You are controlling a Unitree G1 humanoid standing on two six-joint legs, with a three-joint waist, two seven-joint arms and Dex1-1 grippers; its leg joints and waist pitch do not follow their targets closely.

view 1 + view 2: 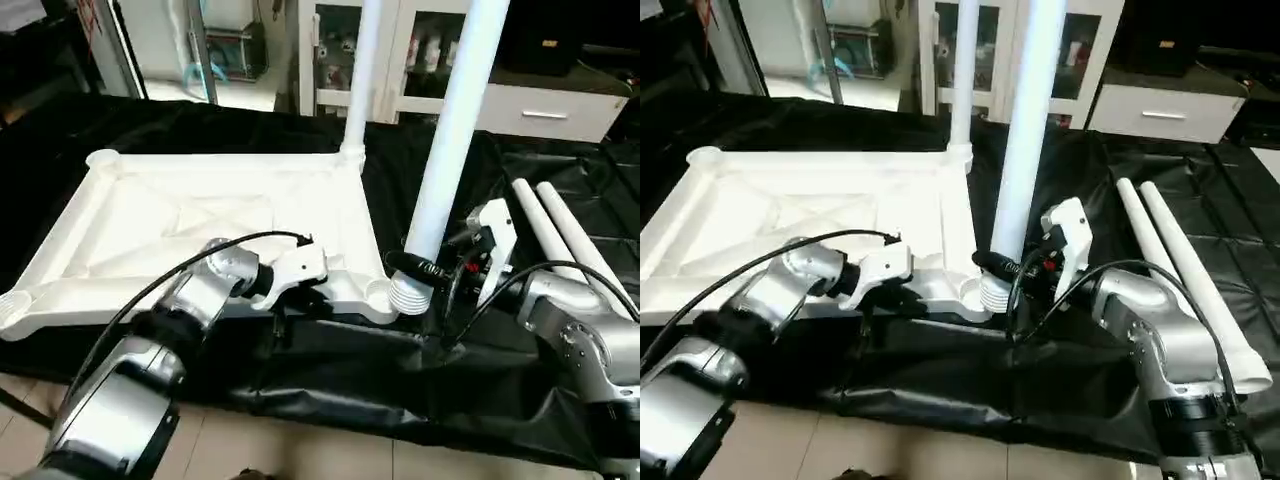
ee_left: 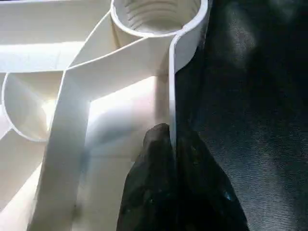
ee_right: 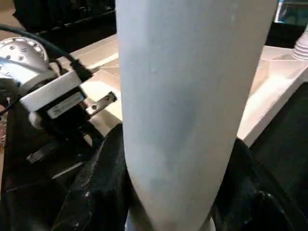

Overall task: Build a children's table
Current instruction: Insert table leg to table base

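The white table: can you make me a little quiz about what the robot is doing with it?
1. True or false: one leg already stands in a far corner of the table top.
2. How many spare legs lie on the black cloth?
3. What does the left gripper pinch: (a) table top's edge, (b) a leg?

Key: 1 true; 2 two; 3 a. The right gripper holds another leg upright beside the near corner socket.

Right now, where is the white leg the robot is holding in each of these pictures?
Left eye: held leg, right of centre, upright.
Right eye: centre.
Left wrist: not in it.
Right wrist: fills the middle, right hand around it.
Shared landmark: tabletop's near corner socket.
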